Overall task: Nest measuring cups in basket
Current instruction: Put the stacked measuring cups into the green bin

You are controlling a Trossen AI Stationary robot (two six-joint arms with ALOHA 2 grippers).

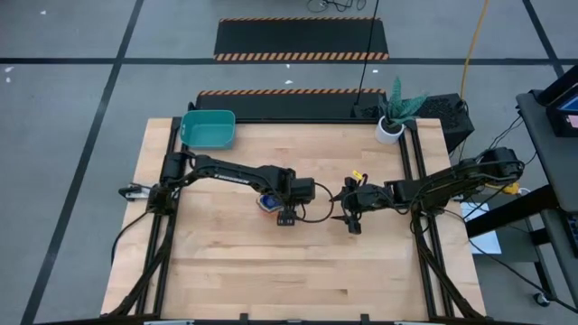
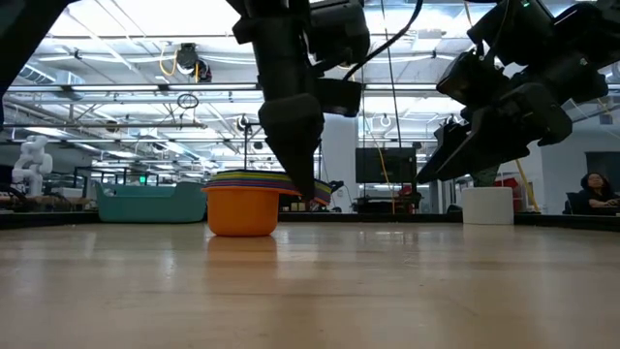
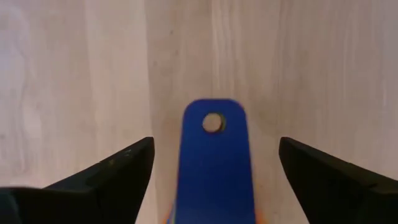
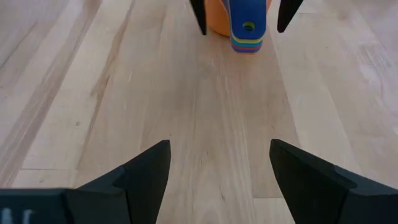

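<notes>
L gripper [image 3: 211, 180] wide open astride nested cups' handles [image 3: 213, 158]

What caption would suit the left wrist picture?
Open left gripper straddles the blue handle of the nested measuring cups on the wooden table.

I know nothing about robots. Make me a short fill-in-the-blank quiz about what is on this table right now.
1. The cups sit nested in a stack whose outermost cup is coloured ____.
2. The handle on top of the stack is coloured ____.
3. The left gripper has its fingers ____ on either side of the handles.
4. The teal basket holds ____ cups.

Missing words: orange; blue; open; no
</notes>
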